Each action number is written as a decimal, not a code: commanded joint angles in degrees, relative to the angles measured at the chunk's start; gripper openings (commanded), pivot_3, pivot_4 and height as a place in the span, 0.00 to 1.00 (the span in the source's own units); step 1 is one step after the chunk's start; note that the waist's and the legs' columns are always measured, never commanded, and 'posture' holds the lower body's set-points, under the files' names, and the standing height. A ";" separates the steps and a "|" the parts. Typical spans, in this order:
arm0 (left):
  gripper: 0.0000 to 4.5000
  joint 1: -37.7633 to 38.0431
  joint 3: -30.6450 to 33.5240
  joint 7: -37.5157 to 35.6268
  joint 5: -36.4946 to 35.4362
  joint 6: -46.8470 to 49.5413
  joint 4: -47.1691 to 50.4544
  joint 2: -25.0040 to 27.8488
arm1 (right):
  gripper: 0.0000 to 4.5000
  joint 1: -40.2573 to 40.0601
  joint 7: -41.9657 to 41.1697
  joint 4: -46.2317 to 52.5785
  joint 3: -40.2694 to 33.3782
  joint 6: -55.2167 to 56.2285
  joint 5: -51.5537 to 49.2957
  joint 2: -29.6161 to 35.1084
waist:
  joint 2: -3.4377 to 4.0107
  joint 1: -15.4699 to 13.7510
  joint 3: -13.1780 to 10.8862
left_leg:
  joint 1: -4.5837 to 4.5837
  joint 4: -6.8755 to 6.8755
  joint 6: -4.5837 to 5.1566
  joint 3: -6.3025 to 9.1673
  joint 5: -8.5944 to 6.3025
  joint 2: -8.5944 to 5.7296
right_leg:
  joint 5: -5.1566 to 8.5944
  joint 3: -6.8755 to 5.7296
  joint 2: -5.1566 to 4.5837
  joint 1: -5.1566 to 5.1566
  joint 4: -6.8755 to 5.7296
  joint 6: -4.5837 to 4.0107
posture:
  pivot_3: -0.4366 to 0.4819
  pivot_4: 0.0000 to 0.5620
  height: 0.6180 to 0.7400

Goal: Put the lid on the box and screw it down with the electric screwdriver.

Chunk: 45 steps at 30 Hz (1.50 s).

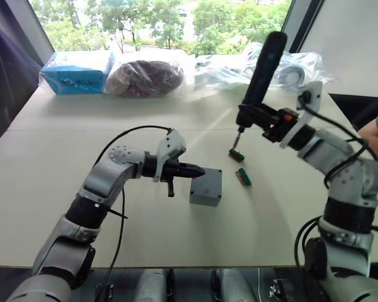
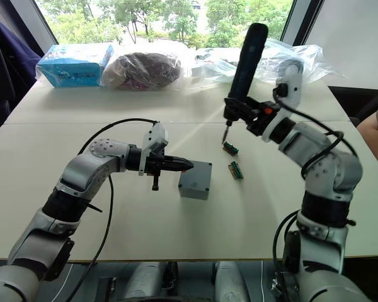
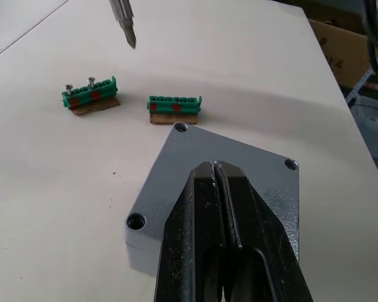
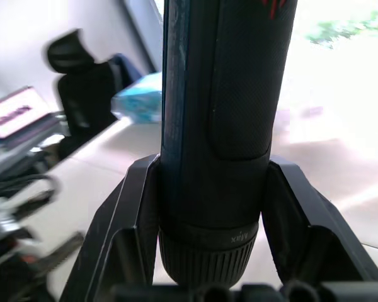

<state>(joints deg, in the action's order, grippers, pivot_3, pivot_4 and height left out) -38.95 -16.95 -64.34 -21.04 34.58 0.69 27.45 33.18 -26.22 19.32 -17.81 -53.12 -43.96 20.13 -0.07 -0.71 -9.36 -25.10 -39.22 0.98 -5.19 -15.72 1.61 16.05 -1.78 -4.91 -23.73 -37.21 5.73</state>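
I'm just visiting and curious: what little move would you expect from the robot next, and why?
Probably lower the electric screwdriver so its bit meets a screw on the farther green strip. The right tool grips it upright, bit hanging just above that strip. The lid already sits on the box, corner holes empty, with the shut left tool resting on it.

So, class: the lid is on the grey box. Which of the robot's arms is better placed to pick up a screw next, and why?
The right. Its gripper already clamps the long black electric screwdriver, whose bit hangs just above a small green terminal block holding screws. The left gripper is shut, resting over the flat grey plastic lid.
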 commanded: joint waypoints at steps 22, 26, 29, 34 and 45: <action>0.00 1.51 -6.08 -1.08 7.49 -4.05 -0.54 0.07 | 0.39 -11.21 2.26 10.40 6.72 11.79 3.12 0.28 | -0.02 0.01 0.01 | 0.07 0.00 0.02 0.11 -0.01 -0.03 | 0.00 -0.03 0.01 0.10 0.02 0.00 | 0.48 0.27 1.00; 0.00 1.43 -6.12 -1.00 7.75 -4.20 -0.60 0.00 | 0.39 -12.23 2.67 10.94 6.85 12.05 3.44 0.94 | -0.02 0.00 0.01 | 0.10 0.00 0.02 0.12 -0.01 -0.03 | 0.00 -0.03 0.02 0.13 0.02 0.00 | 0.48 0.27 1.00; 0.00 1.31 -6.13 -1.11 7.90 -4.34 -0.77 -0.09 | 0.39 -13.10 2.13 10.98 8.53 12.63 5.24 2.13 | -0.02 0.00 0.02 | 0.11 0.00 0.02 0.12 -0.01 -0.03 | 0.00 -0.03 0.02 0.14 0.02 0.00 | 0.48 0.27 1.00; 0.00 1.11 -6.22 -1.27 8.15 -4.51 -1.10 -0.26 | 0.39 -13.74 2.36 9.46 10.51 15.05 7.57 1.55 | -0.03 0.03 0.02 | 0.21 0.00 0.10 0.12 -0.05 -0.03 | 0.00 -0.03 0.02 0.22 0.02 0.00 | 0.48 0.27 1.00; 0.00 1.56 -6.13 -1.26 8.44 -4.94 -1.35 -0.07 | 0.39 -22.55 1.76 7.80 15.67 22.24 13.37 -0.22 | -0.19 0.03 0.16 | 0.67 0.05 0.34 0.12 -0.19 -0.02 | 0.01 -0.02 0.03 0.66 0.07 -0.02 | 0.48 0.27 1.00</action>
<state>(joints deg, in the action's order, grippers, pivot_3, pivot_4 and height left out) -38.35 -21.83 -65.35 -13.88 29.42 0.01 26.81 13.09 -24.15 27.41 -4.52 -31.02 -32.50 19.95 -0.26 -0.68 -9.20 -24.38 -39.17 1.34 -5.06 -15.92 1.60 16.07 -1.81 -4.88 -23.01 -37.14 5.71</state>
